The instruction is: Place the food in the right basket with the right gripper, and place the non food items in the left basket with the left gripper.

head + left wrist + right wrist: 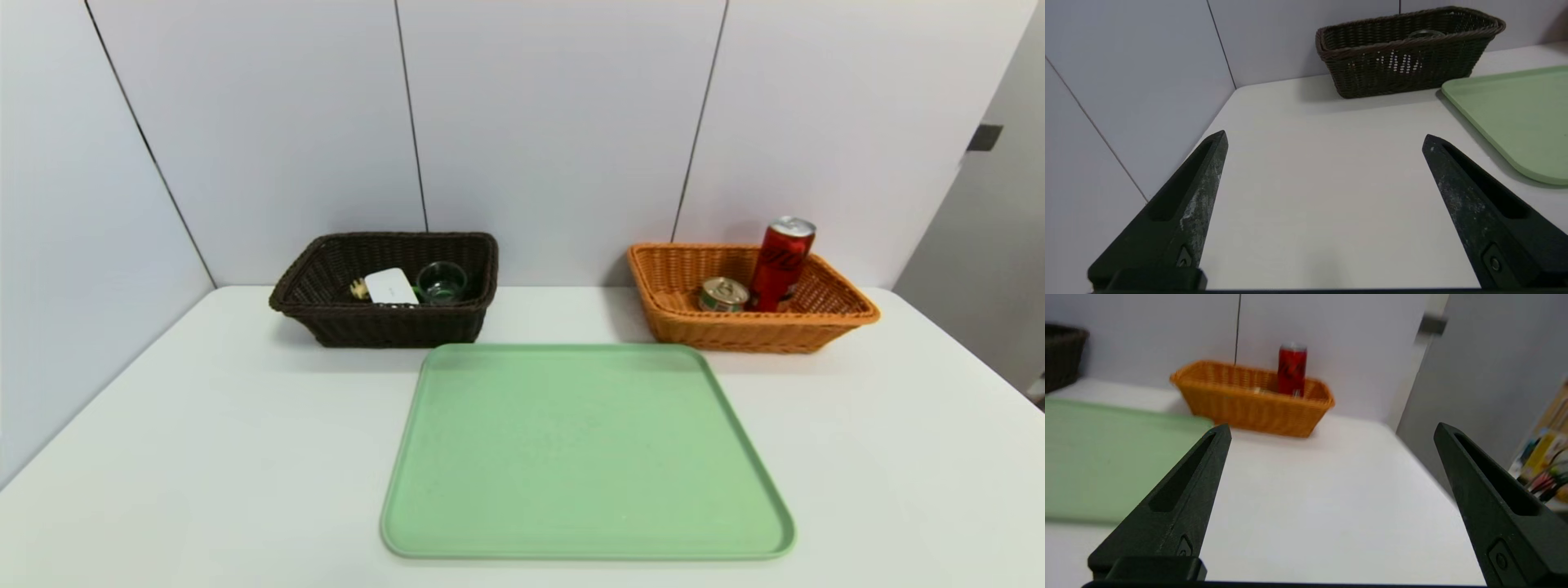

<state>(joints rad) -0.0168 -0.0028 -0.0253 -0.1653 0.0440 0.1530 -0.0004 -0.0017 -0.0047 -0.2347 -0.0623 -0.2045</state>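
Even, bright overhead light, no glare.
Soft short shadows under dark brown basket (1408,53) on worktop (204,425); right wrist view motion-blurred, orange basket (1253,398) soft; head view edges bowed.

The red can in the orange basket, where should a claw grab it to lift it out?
Probably around the upper body of the red can, just under the silver top, coming from above and the front. It stands upright in the orange basket, and the small tin sits close beside its base, so lower down is crowded.
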